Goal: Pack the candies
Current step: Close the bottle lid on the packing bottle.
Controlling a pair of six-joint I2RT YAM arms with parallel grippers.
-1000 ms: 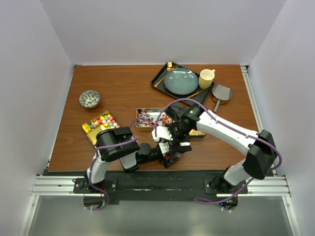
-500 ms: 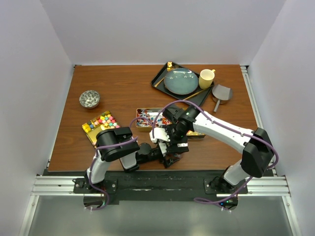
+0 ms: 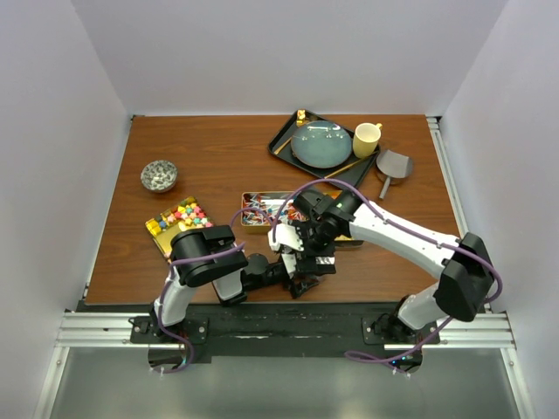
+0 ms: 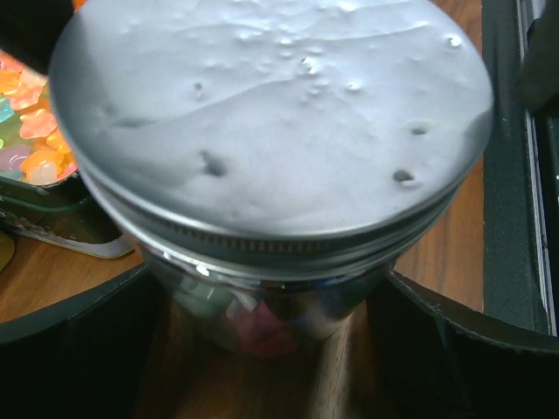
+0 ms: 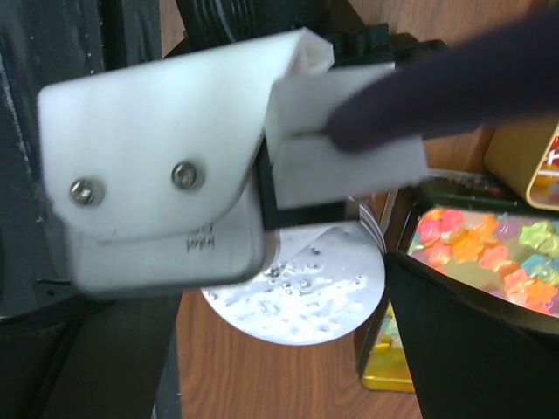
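Note:
A small glass jar with a grey metal lid stands near the table's front edge, with coloured sweets dimly seen inside. My left gripper is open around the jar's glass body. My right gripper hangs open above the lid, its fingers either side of it. Orange-yellow-pink gummies fill a gold tin just beside the jar. Wrapped candies lie in a middle tin, and multicoloured pieces in a left tin.
A grey bowl sits at the left. At the back, a black tray holds a teal plate, with a yellow cup and a grey scoop next to it. The black base rail runs close to the jar.
My right arm has shifted slightly over the jar. The left arm and the jar have stayed put.

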